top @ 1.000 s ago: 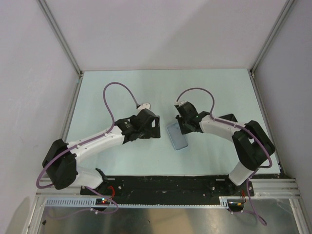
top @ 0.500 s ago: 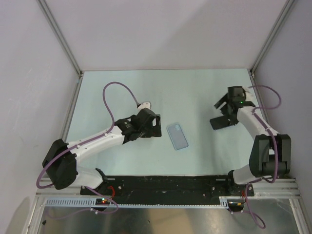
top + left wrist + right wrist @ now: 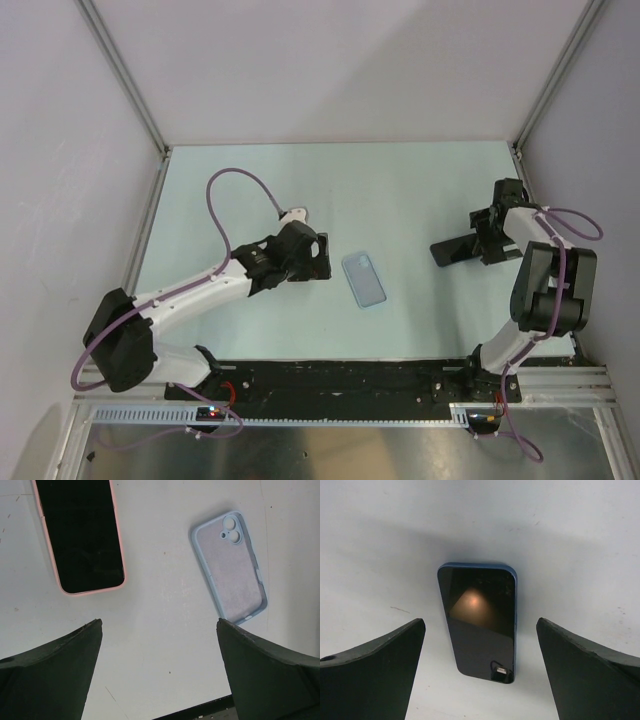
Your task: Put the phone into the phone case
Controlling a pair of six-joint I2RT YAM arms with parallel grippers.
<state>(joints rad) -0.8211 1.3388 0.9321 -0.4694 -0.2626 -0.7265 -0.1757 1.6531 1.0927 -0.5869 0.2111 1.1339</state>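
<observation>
The light blue phone case (image 3: 364, 279) lies empty and face up at mid-table; it also shows in the left wrist view (image 3: 230, 567). A black phone (image 3: 452, 251) with a blue edge lies flat at the right, screen up. My right gripper (image 3: 482, 240) sits just right of it, open, and the phone (image 3: 480, 622) lies ahead between its fingertips (image 3: 480, 621), untouched. My left gripper (image 3: 318, 256) hovers open left of the case, holding nothing (image 3: 159, 621). A second phone (image 3: 80, 535) with a pink edge lies below it, hidden by the arm in the top view.
The black base rail (image 3: 340, 375) runs along the near edge of the pale table (image 3: 400, 190). Grey walls with metal posts (image 3: 125, 80) close in the left, back and right sides. A purple cable (image 3: 245, 180) loops above the left arm.
The right arm has swung from over the case at mid-table to the right side, and its jaws have opened. The black phone now shows there. The left arm has barely moved.
</observation>
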